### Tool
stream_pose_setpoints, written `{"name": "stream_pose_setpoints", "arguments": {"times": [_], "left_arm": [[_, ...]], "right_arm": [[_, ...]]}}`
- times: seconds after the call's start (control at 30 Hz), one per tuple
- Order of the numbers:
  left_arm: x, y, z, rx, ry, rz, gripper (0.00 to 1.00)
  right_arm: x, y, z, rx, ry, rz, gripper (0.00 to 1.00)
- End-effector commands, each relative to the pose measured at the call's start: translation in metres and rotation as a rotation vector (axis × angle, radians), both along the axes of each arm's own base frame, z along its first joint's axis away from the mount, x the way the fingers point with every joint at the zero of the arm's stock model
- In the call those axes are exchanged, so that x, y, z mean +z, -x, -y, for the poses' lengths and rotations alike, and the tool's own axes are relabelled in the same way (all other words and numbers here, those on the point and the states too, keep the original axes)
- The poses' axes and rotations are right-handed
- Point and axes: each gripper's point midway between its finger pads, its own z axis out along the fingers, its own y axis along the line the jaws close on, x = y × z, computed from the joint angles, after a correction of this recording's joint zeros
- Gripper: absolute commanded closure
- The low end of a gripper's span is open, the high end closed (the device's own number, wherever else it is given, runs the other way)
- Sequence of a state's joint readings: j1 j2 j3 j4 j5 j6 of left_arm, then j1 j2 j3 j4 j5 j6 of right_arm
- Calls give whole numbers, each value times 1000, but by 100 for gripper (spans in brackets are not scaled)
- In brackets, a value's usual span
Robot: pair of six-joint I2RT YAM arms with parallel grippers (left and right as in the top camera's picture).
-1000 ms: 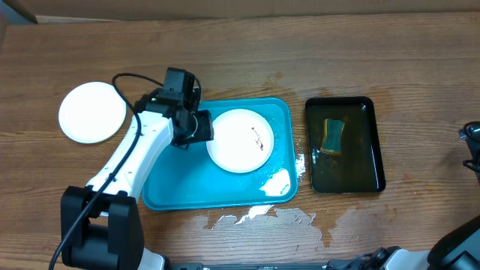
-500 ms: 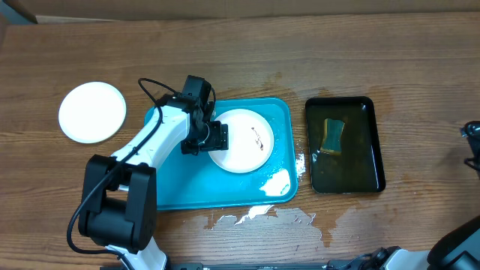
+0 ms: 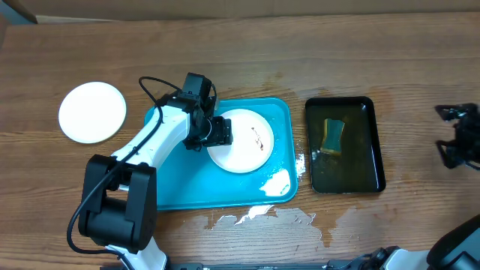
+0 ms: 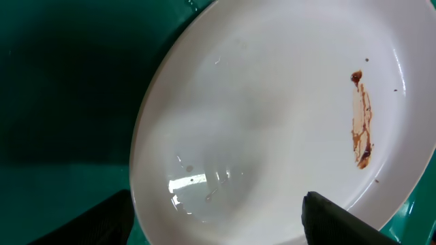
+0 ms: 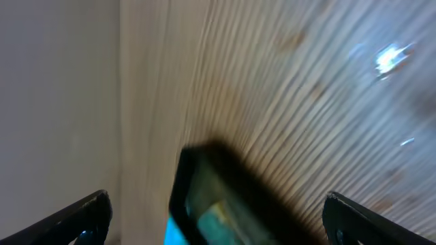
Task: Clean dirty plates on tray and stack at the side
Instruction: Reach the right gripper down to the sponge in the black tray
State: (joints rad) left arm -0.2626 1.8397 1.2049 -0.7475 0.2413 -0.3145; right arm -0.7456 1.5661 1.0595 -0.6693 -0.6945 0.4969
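A smeared white plate [image 3: 241, 140] is pictured in the teal tray [image 3: 172, 191], with the left gripper [image 3: 220, 133] held over its left rim, fingers spread and empty. Cleaning is judged barely begun. The sponge [image 3: 333, 136], right of the tray, must next be fetched by the right gripper [image 3: 454, 142], fingers likewise spread.

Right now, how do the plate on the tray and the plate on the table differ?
The tray plate carries a brown smear; the table plate looks clean. The tray plate lies in the teal tray, the left gripper over its edge; the table plate lies alone beside that tray. Both are round and white.
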Motion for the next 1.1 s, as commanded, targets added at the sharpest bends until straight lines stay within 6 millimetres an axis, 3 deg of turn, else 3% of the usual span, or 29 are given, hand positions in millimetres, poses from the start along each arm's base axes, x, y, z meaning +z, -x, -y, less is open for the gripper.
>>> {"name": "stream_pose_setpoints", "arguments": {"times": [0.0,0.17,0.4,0.53,0.77,0.9,0.97,1.07], "left_arm": [[-1,-3,10,-11,18,5,20],[-4,-3,17,4,24,2,17],[-5,0,19,-4,18,-6,23],[-6,-2,12,5,-26,8,31],[-7,-2,11,6,-33,8,59],[-11,-2,11,5,-36,-2,62],[-15,-1,10,6,-43,-9,62],[-18,0,7,8,-57,-16,62]], "right_arm": [[15,-16,-50,212,31,59,0],[-16,-19,-117,425,230,-113,2],[-37,-13,-166,589,635,-273,1],[-40,-5,-188,665,724,-299,0],[-40,-4,-199,694,726,-288,0],[-36,-13,-200,693,741,-243,0],[-37,-16,-201,692,744,-234,17],[-45,-14,-207,713,719,-233,24]]}}
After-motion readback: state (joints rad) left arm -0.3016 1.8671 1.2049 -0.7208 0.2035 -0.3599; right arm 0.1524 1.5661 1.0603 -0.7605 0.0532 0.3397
